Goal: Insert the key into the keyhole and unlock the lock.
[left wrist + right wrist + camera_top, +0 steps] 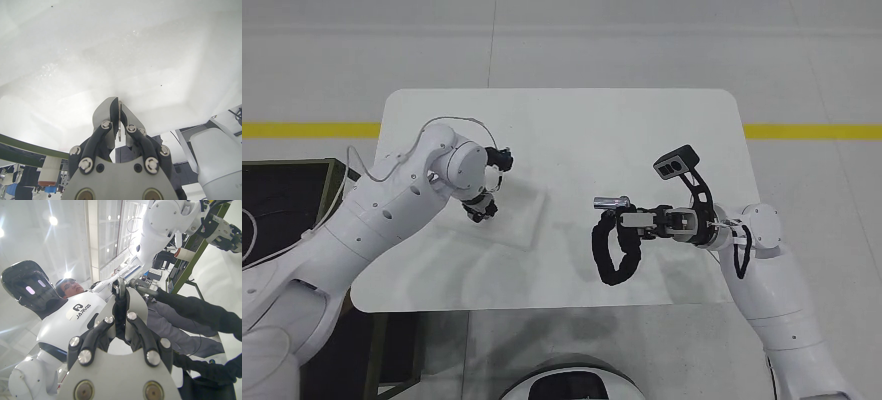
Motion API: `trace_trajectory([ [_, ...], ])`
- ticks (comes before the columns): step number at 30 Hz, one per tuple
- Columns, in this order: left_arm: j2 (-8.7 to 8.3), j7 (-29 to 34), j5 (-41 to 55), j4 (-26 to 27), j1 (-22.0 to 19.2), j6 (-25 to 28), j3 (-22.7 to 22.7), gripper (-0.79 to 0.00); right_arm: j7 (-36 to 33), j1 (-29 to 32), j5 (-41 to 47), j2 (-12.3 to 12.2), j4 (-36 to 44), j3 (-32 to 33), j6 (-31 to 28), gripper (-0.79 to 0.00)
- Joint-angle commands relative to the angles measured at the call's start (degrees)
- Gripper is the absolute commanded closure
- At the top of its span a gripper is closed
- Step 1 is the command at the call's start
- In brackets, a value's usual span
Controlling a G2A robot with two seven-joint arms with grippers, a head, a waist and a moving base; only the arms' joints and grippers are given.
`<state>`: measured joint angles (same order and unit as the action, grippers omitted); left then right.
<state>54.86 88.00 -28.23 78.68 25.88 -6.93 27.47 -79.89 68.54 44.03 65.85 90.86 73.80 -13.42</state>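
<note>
From my station I saw the left gripper [482,207] low over a white foam pad [527,225] on the left half of the table [642,130]. In its wrist view, the left gripper [118,100] had its fingers [105,111] pressed together on the key [119,123]. The key was a thin metal blade seen edge-on, clamped between the black pads. Its tip sat right at the pad's surface [121,47], though I could not tell whether it touched.

The right gripper [634,222] was over the right half of the table, well apart from the left one. It held the lock [614,203], whose silver body pointed toward the foam pad. The lock's black cable [614,262] curled in a loop toward the near edge of the table. In the right wrist view the fingers [136,302] of the right gripper [121,292] pinched the dark cable just behind the lock's metal end [121,286], and the rest of it trailed off to one side. I could not make out the keyhole in any view.
</note>
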Motion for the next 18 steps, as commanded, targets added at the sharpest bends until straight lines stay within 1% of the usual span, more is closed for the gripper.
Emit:
trace_trajectory([
  [1,0.5,0.0,-0.18,-0.84,0.03,0.2,0.04,0.0,0.0,0.0,0.0,0.0,0.0,0.0,0.0,0.0],
  [7,1.65,0.0,-0.52,-2.67,-0.04,0.62,0.03,0.0,0.0,0.0,0.0,0.0,0.0,0.0,0.0,0.0],
  [8,1.79,0.0,-0.54,-2.94,-0.11,0.74,0.03,-0.256,0.0,0.0,0.0,0.0,0.0,0.0,0.0,0.0],
  [9,1.91,0.0,-0.56,-3.17,-0.18,0.85,0.04,-0.489,0.0,0.0,0.0,0.0,0.0,0.0,0.0,0.0],
  [10,2.0,0.0,-0.51,-3.39,-0.23,0.91,0.04,-0.751,0.0,0.0,0.0,0.0,0.0,0.0,0.0,0.0],
  [11,2.07,0.0,-0.5,-3.46,-0.28,1.06,0.0,-0.785,0.0,0.0,0.0,0.0,0.0,0.0,0.0,0.0],
  [15,1.9,0.0,-0.38,-3.27,-0.78,1.22,0.01,-0.785,0.0,0.0,0.0,0.0,0.0,0.0,0.0,0.0],
  [18,1.29,0.0,-0.38,-2.1,-1.19,0.85,0.31,-0.785,0.0,0.0,0.0,0.0,0.0,0.0,0.0,0.0],
])
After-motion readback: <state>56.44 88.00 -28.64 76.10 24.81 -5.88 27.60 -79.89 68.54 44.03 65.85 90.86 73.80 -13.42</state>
